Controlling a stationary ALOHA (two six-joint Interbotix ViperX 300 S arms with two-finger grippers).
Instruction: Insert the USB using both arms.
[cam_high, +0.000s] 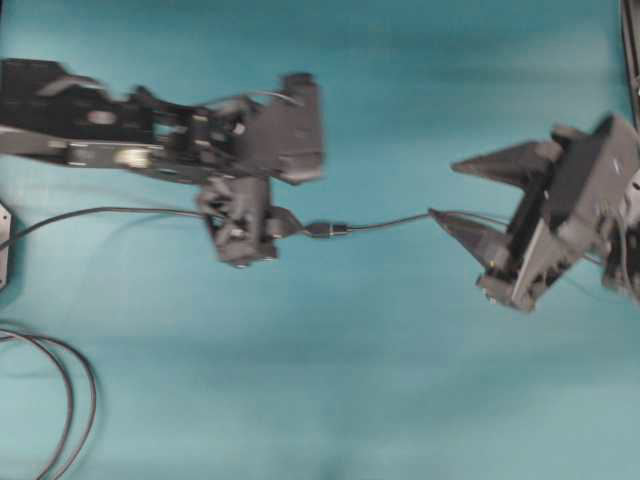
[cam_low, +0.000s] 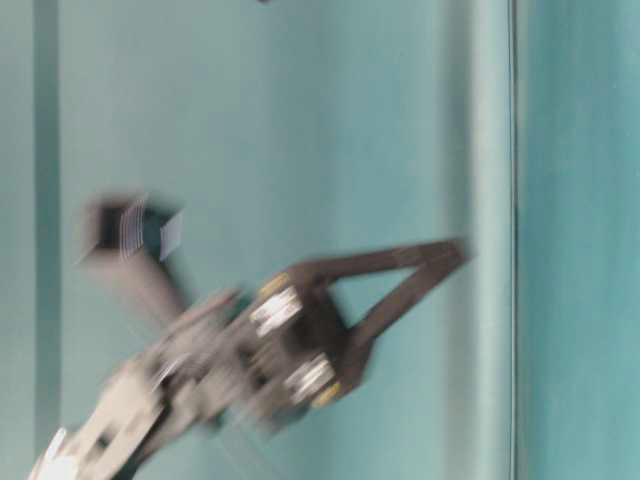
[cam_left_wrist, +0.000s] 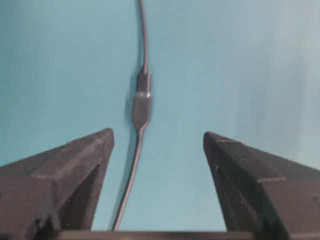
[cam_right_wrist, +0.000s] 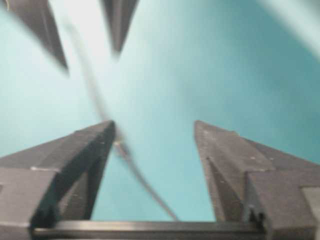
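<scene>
Here, taking the joined plug as our landmark, we see a doubled black loop (cam_high: 60, 400) at the far left of the teal table (cam_high: 330, 90), well below and left of the plug. The left arm (cam_high: 110, 125) reaches in from the left edge, its body blurred, and its claw ends just left of the plug. From the left wrist view the left gripper (cam_left_wrist: 159, 140) has its two fingers (cam_left_wrist: 75, 165) spread wide apart, holding nothing; the plug lies on the table just ahead of the tips, between their lines. The USB (cam_left_wrist: 143, 82) sits pushed into the dark socket (cam_left_wrist: 141, 111), the two forming one short dark lump, with a thin cable (cam_high: 110, 212) running off left under the arm and another (cam_high: 390, 222) running right. On the right of the plug, well apart from it, the right gripper (cam_high: 445, 190) points back toward it with fingers parted; the lower fingertip (cam_high: 440, 216) meets the cable in the overhead view. From the right wrist view the blurred cable passes between the parted fingers beside the left one; we cannot tell whether it touches. The table-level view shows only a blurred arm.
</scene>
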